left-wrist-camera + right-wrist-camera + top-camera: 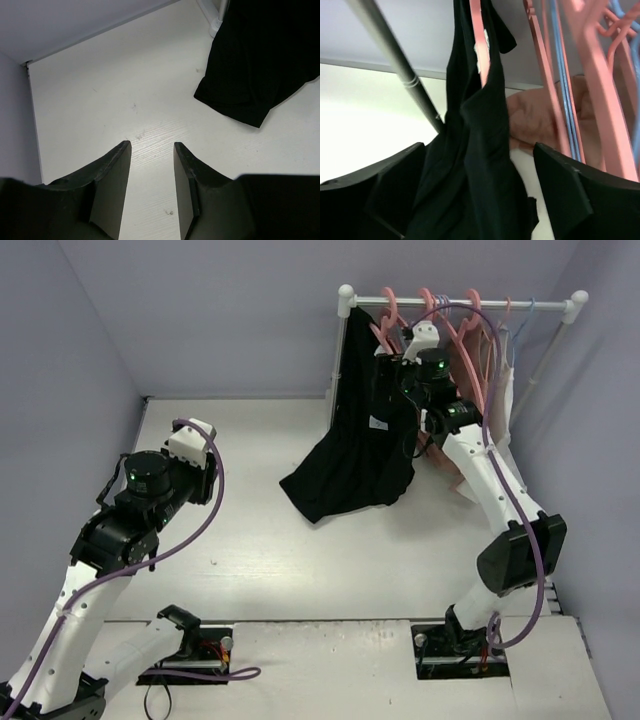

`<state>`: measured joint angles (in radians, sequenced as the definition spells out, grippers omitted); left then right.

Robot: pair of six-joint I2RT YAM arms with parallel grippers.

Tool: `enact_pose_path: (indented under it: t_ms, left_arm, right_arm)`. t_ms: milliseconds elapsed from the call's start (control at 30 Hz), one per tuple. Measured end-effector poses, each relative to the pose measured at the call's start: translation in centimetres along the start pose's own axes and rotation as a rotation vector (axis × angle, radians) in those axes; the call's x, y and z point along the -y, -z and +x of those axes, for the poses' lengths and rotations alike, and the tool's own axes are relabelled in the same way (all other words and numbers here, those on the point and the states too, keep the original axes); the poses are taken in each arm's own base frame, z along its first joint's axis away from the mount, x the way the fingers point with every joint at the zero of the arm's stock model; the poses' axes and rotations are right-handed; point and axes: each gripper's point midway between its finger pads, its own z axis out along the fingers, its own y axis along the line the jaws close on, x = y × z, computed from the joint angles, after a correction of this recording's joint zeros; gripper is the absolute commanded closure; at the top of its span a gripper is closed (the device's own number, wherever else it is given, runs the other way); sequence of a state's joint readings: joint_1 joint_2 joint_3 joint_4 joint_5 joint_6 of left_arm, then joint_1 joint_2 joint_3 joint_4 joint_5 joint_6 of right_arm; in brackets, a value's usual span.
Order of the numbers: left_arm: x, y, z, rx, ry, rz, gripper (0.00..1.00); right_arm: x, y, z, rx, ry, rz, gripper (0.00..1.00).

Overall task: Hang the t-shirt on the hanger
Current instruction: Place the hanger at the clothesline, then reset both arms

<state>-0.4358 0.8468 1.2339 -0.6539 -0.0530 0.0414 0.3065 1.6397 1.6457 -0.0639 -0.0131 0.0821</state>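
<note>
The black t-shirt hangs at the left end of the rack, and its lower hem spreads onto the table. In the right wrist view the t-shirt drapes over a pink hanger. The hook of this hanger sits on the rail. My right gripper is up at the shirt's shoulder. Its jaws stand wide apart, with the fabric hanging loose between them. My left gripper hovers over bare table, well left of the shirt, open and holding nothing.
The white rack rail carries more pink hangers and thin pale-blue hangers. A dusty-pink garment and a white garment hang right of the shirt. The rack's upright pole stands close to my right fingers.
</note>
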Motion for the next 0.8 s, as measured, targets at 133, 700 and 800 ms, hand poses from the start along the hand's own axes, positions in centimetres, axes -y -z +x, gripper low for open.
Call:
enact_pose_path:
  t_ms: [133, 700, 800]
  left_arm:
    - [-0.2, 0.0, 0.0, -0.002, 0.007, -0.016, 0.6]
    - [-3.5, 8.7, 1.1, 0.187, 0.091, -0.169, 0.31]
    - [-3.8, 9.1, 3.3, 0.178, 0.096, -0.194, 0.31]
  right_arm:
    - [-0.2, 3.8, -2.0, 0.059, 0.016, -0.024, 0.0]
    - [4.3, 35.2, 0.0, 0.607, -0.024, 0.029, 0.0]
    - [4.8, 34.8, 3.5, 0.557, -0.033, 0.044, 0.0]
